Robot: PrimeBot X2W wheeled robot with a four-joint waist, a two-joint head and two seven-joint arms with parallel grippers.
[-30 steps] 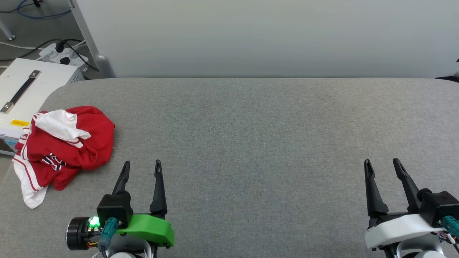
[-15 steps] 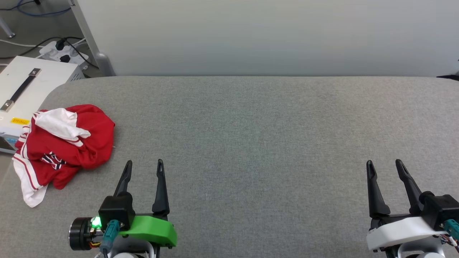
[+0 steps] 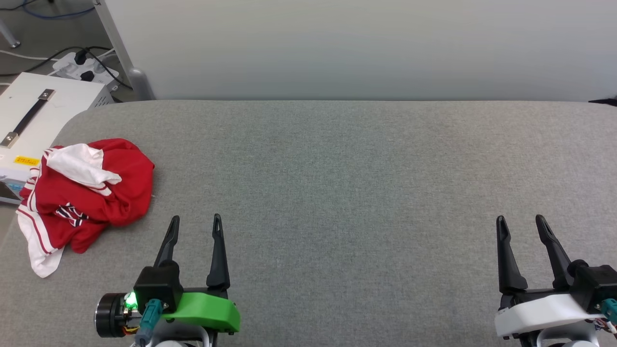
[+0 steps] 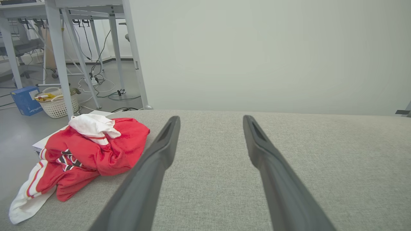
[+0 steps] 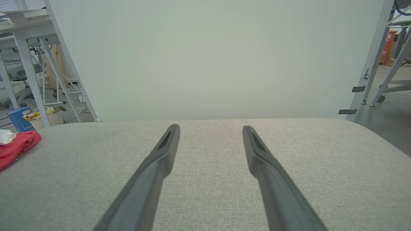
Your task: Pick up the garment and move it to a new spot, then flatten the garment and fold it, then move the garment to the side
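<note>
The table [image 3: 337,168] is a broad slab with rounded corners, covered in a grey, finely woven cloth that lies smooth and flat. The garment [image 3: 87,193] sits crumpled at the table's left end, near its far corner. It is a soft red knit bunched into a rounded heap, with a white sleeve folded over the top, red-and-white striped trim along its edges, and a scrap of black, white-outlined print showing in a crease. One white-edged corner droops over the table's left edge. The left gripper [image 3: 195,218] hovers over the table's near edge, just right of the garment and apart from it. Its two slim, dark, tapering fingers are spread wide with nothing between them. The right gripper [image 3: 520,219] hangs over the near edge towards the table's right end, jaws equally wide and empty. Beyond the table's left end stands a white box [image 3: 33,125] with a black strap handle. Farther off to that side, on the floor, a white openwork basket [image 4: 59,104] holds something yellow and pale, too small to identify.
</note>
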